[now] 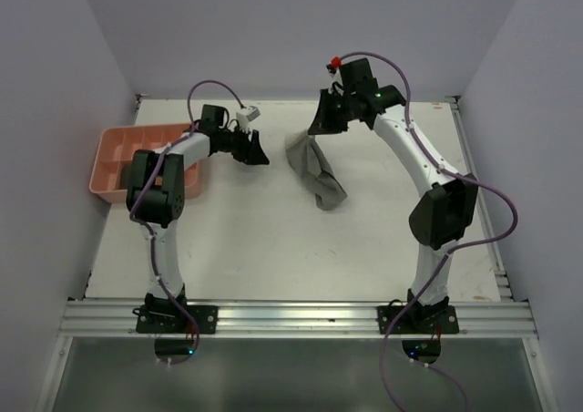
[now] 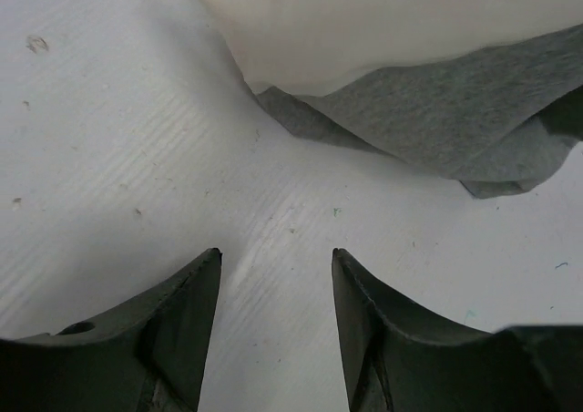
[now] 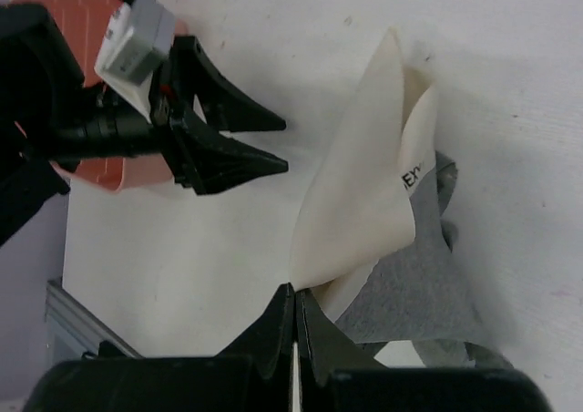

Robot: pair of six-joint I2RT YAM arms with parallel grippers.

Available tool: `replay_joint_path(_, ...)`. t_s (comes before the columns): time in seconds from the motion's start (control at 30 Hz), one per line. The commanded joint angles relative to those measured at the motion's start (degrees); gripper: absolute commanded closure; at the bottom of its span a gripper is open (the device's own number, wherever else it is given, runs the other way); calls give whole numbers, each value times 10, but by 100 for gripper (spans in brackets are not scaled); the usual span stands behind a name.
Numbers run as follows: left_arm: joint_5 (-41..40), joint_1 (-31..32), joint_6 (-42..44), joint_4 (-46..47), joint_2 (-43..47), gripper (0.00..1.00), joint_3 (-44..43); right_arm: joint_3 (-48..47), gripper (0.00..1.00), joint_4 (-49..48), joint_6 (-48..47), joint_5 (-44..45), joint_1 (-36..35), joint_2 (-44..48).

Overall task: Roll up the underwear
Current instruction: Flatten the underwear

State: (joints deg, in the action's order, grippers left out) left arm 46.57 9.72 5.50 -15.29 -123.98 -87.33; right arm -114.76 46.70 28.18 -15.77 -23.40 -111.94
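The underwear (image 1: 314, 170) lies crumpled at the table's middle back, with one edge lifted. In the right wrist view it is a cream cloth (image 3: 364, 193) with black lettering, and grey cloth (image 3: 410, 293) beneath it. The two are one garment. My right gripper (image 3: 295, 289) is shut on a corner of the cream cloth and holds it up off the table (image 1: 255, 239). My left gripper (image 1: 255, 152) is open and empty, low over the table to the left of the garment. In the left wrist view the grey cloth (image 2: 455, 111) lies ahead of its jaws (image 2: 276, 252), not touching them.
A pink compartment tray (image 1: 114, 161) sits at the table's left edge, behind the left arm. White walls close in the back and sides. A metal rail (image 1: 291, 316) runs along the near edge by the arm bases.
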Motion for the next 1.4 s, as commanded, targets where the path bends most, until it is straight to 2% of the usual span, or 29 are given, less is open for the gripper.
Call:
replay_joint_path(0.0,64,-31,7,85,64,44,18,11,100,52,-110,-103,-19,23)
replay_joint_path(0.1,84,-51,55,69,80,44,15,70,100,53,-150,-161,-38,51)
replay_joint_path(0.23,92,-77,86,13,87,45,7,133,100,73,-201,-189,-133,66)
replay_joint_path(0.33,96,-96,92,-6,93,45,18,157,100,51,-216,-188,-207,54)
replay_joint_path(0.4,93,-97,105,-30,95,45,30,127,71,50,-218,-186,-233,26)
replay_joint_path(0.43,91,-97,115,-44,98,45,31,110,64,65,-219,-188,-233,15)
replay_joint_path(0.5,87,-97,130,-68,103,44,38,62,54,73,-222,-188,-227,3)
replay_joint_path(0.57,71,-97,135,-82,109,44,42,53,50,44,-197,-171,-212,10)
replay_joint_path(0.63,59,-97,146,-112,113,44,41,71,51,-3,-166,-135,-171,18)
replay_joint_path(0.7,48,-97,151,-137,117,44,45,111,60,-39,-105,-113,-123,27)
replay_joint_path(0.77,26,-96,158,-156,116,45,52,135,70,-51,-83,-52,-102,23)
replay_joint_path(0.93,-29,-62,176,-189,112,46,80,123,72,-18,-87,-18,-74,-47)
replay_joint_path(1.03,-56,-44,167,-191,97,49,81,145,74,-24,-93,-15,-74,-78)
replay_joint_path(1.1,-60,-38,156,-184,82,51,79,184,79,-37,-94,-12,-74,-79)
replay_joint_path(1.2,-75,-24,141,-178,46,60,53,249,88,-51,-89,-2,-74,-65)
replay_joint_path(1.23,-75,-16,138,-177,35,68,31,266,91,-56,-83,-1,-74,-58)
replay_joint_path(1.37,-75,11,100,-169,-51,88,-54,368,99,-78,-62,5,-82,-16)
